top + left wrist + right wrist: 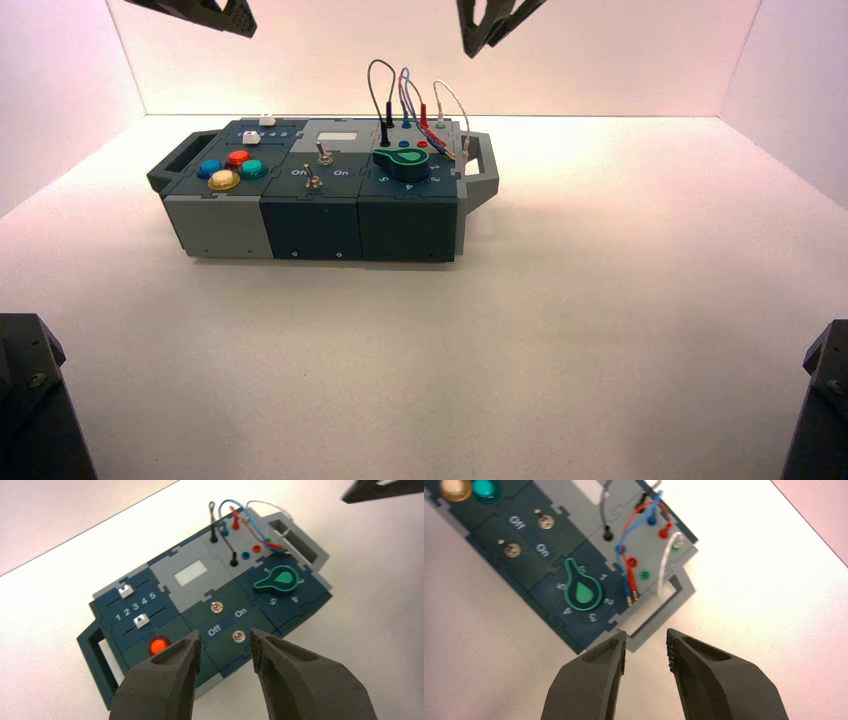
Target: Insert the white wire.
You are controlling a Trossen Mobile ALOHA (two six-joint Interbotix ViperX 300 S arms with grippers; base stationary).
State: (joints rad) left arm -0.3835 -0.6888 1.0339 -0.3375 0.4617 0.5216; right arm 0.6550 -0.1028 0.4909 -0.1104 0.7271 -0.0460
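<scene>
Black arm segments [30, 400] nearest, one in each lower corner of the high view; beyond them, R gripper [646, 632] hangs near the box's [310, 225] R end, fingers spread w/ nothing btwn them; L gripper [226, 635] hovers toward the L end, also spread & holding nothing; white wire [665, 560] loops at the box's R edge, one end at the rear green socket [675, 547], the other loose, prob. hanging by the R handle [674, 597]; red wire [630, 575] & blue wire [620, 552] each have a free pin over the panel; black wire [224, 539] is plugged at both ends.
</scene>
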